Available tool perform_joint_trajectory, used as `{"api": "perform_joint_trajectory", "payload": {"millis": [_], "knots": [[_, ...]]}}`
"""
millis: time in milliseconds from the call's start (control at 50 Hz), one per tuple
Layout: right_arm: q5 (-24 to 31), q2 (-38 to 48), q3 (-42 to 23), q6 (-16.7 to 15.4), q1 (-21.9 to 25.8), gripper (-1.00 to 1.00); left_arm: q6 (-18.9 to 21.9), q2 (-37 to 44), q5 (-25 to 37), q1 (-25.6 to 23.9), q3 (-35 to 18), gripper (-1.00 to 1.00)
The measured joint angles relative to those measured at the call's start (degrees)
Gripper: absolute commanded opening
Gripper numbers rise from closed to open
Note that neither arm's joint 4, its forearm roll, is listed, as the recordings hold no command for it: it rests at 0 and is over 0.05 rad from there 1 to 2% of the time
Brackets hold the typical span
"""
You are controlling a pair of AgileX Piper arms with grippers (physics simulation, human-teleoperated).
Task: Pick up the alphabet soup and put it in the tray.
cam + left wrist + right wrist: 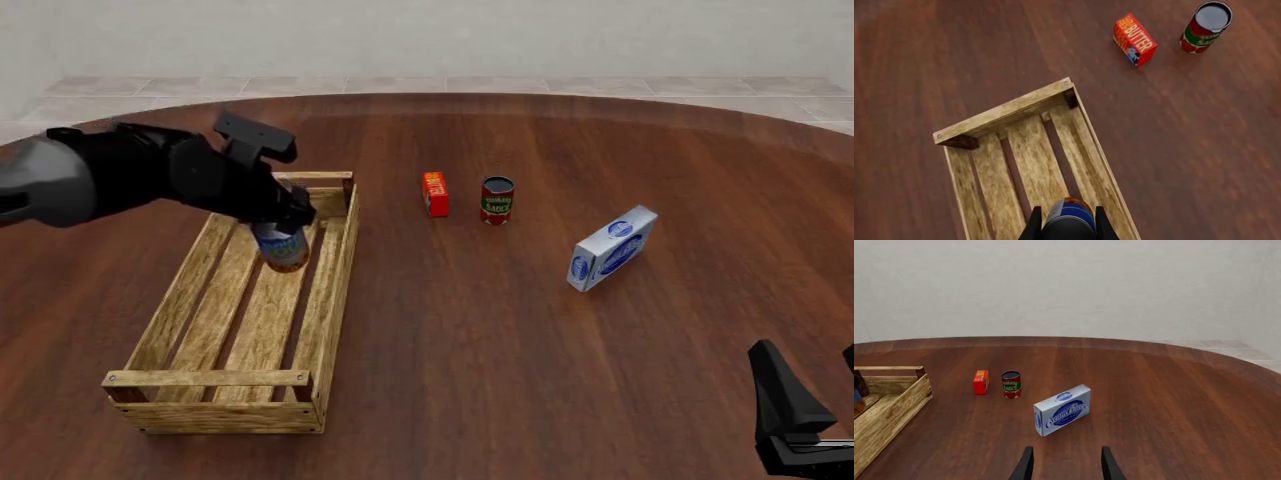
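Note:
The alphabet soup (283, 247), a blue-labelled can with orange markings, hangs upright between the fingers of my left gripper (286, 222), which is shut on it. It is over the slats in the far half of the tray (214, 382), a long light-wood crate. The left wrist view shows the can (1069, 212) clamped between both black fingers, with the tray's far end wall (1002, 112) ahead of it. Whether the can touches the slats I cannot tell. My right gripper (1066, 466) is open and holds nothing, low at the near right of the table (810, 400).
A red-and-green tomato sauce can (497, 200) and a small red butter box (435, 193) stand right of the tray's far end. A blue-and-white cream cheese box (613, 249) lies further right, in front of my right gripper (1062, 410).

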Motion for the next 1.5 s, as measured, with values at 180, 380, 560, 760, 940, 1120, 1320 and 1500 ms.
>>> {"api": "perform_joint_trajectory", "payload": {"millis": [180,380,560,760,940,1120,1320,1500], "knots": [[0.00,0.00,0.00,0.00,0.00,1.00,0.28,1.44,-0.70,0.07,-0.11,-1.00],[0.00,0.00,0.00,0.00,0.00,1.00,0.68,3.03,-1.31,0.25,-0.34,-1.00],[0.00,0.00,0.00,0.00,0.00,1.00,1.06,4.38,-1.84,0.55,-0.53,-1.00],[0.00,0.00,0.00,0.00,0.00,1.00,1.44,5.26,-2.29,0.85,-0.53,-1.00],[0.00,0.00,0.00,0.00,0.00,1.00,1.81,5.64,-2.20,1.02,-0.62,1.00],[0.00,0.00,0.00,0.00,0.00,1.00,2.56,5.41,-1.94,1.21,-0.95,1.00],[0.00,0.00,0.00,0.00,0.00,1.00,2.80,4.73,-1.57,1.13,-1.08,1.00],[0.00,0.00,0.00,0.00,0.00,1.00,2.94,3.02,-0.52,1.02,-1.18,1.00]]}}
